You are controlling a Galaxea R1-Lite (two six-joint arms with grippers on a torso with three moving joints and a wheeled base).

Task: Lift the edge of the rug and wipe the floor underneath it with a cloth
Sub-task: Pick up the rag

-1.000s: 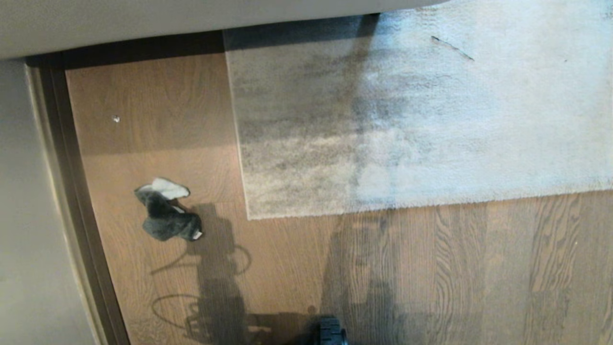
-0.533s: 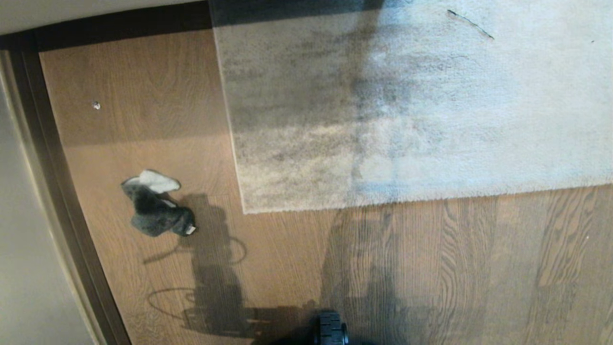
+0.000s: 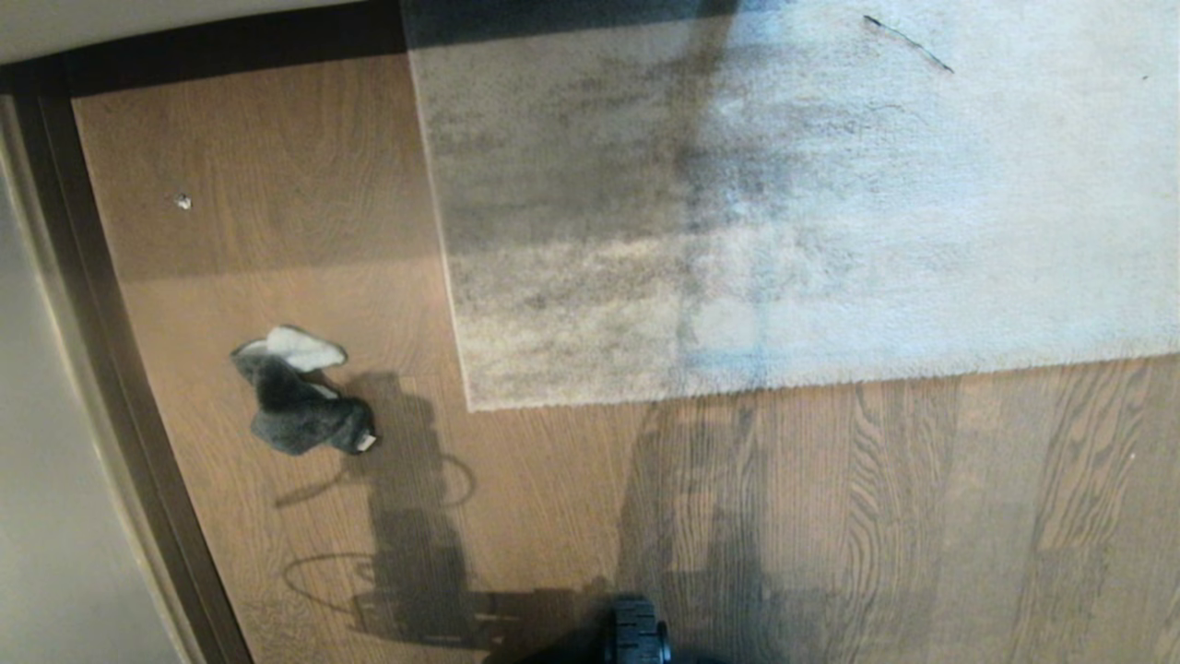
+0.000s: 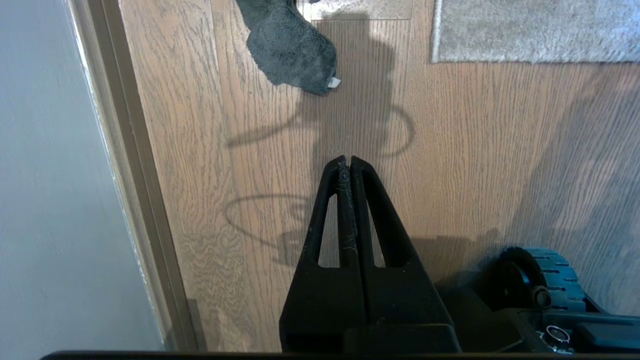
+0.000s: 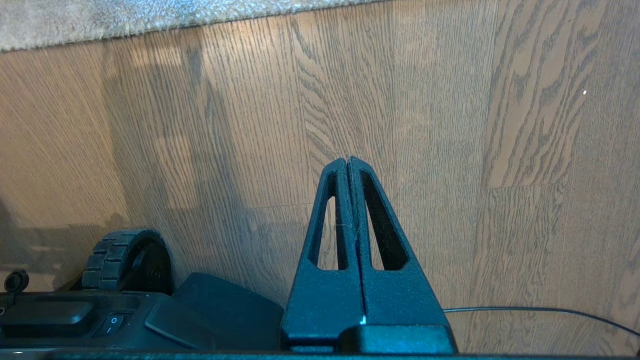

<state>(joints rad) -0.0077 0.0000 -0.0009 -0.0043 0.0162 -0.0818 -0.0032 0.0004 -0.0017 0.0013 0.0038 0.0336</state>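
Shifted up the head view since a second ago: whole scene, cloth and rug together, with less of the pale wall showing beyond the rug, so a camera tilt and no move of the things. Barely any shift over the last half-second. Likely meaning: view settling on the work area, task itself not yet begun.

Left gripper point(image 4: 346, 159) with jaws pressed together, empty, hanging above bare floor point(image 3: 572, 516), short of the cloth point(image 3: 300, 406). Right gripper point(image 5: 348, 160) likewise shut and empty, above floor near the rug's long border.

Cloth lying crumpled on the floor, beside the rug edge point(image 3: 470, 404) but apart from it (toward the dark skirting strip point(image 3: 111, 369)). Rug corner flat on the planks, nothing lifted.

Neither arm visible from the head, only shadows and a black wheel point(image 3: 638, 636) at the bottom. Cloth's pale end cut off in the left wrist view. Small white speck point(image 3: 183, 201) on the floor beyond the cloth, too small to tell.
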